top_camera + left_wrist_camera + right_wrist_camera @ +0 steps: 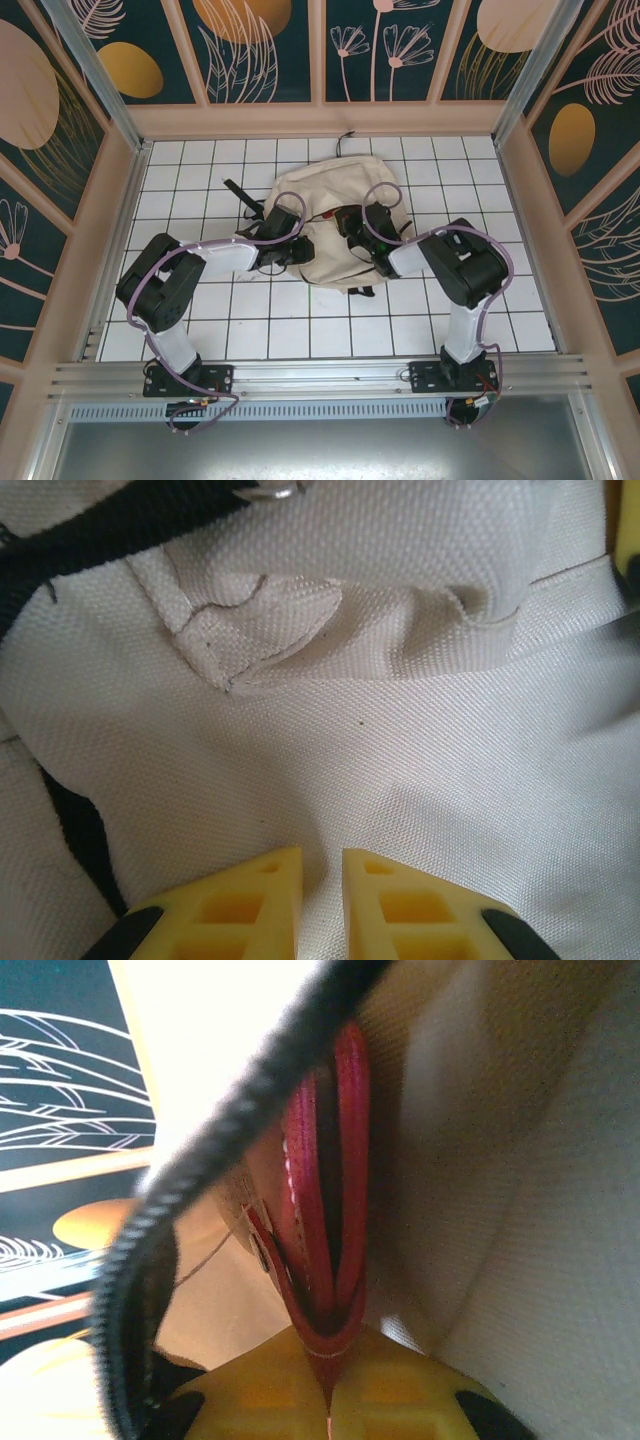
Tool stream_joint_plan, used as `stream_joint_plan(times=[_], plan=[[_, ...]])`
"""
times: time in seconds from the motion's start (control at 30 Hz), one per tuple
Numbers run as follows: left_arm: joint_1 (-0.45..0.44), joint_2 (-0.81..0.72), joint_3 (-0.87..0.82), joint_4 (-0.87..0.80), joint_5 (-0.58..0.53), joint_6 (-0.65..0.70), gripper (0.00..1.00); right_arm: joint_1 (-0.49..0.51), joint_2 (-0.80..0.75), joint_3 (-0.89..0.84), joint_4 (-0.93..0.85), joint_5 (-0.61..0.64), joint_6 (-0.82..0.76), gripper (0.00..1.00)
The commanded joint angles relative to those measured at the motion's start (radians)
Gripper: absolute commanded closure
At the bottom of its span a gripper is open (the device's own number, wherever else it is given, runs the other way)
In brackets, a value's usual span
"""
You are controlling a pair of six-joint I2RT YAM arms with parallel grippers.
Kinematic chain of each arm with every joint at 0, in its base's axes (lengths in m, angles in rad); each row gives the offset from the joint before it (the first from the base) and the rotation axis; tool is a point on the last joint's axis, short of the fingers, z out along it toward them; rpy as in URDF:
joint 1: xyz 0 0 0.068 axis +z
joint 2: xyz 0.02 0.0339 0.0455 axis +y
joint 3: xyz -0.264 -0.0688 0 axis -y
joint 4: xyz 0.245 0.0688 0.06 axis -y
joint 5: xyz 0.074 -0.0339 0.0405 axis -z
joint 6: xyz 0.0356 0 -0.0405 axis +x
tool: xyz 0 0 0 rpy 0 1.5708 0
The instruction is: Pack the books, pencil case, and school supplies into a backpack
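Backpack (325, 215) is lying at the centre of the tiled table (250, 330).
Right gripper (328, 1400) is clamping the red school supplies (325, 1210) inside its opening; left gripper (322, 880), nearly closed, is pinching its fabric.

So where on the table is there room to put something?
The white tiled table is bare in front, between the beige fabric backpack and the metal rail holding the arms. Also free: between the right arm and right wall, and the far left corner. Crowded at the backpack, where the left gripper and right gripper both work.
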Motion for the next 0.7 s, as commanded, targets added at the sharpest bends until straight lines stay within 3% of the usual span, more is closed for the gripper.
stream_joint_plan(times=[0.0,0.1,0.27,0.43,0.57,0.67], plan=[[-0.008,-0.006,0.005,-0.028,0.019,-0.02,0.82,-0.005,0.032,0.021,0.031,-0.081,0.014,0.86],[-0.008,-0.011,0.008,-0.031,0.016,-0.019,0.82,-0.007,-0.01,-0.017,0.019,-0.085,0.0,0.61],[-0.008,-0.032,0.02,-0.053,0.004,-0.017,0.8,-0.022,-0.162,-0.075,-0.196,-0.109,-0.066,0.52],[-0.008,-0.09,0.04,-0.076,-0.014,-0.019,0.76,-0.057,-0.287,-0.168,-0.337,-0.136,-0.118,0.56],[-0.004,-0.137,0.05,-0.099,-0.072,-0.027,0.73,-0.076,-0.33,-0.168,-0.42,-0.141,-0.215,0.74],[0.013,-0.174,0.042,-0.109,-0.123,-0.044,0.73,-0.078,-0.351,-0.135,-0.459,-0.11,-0.302,0.79]])
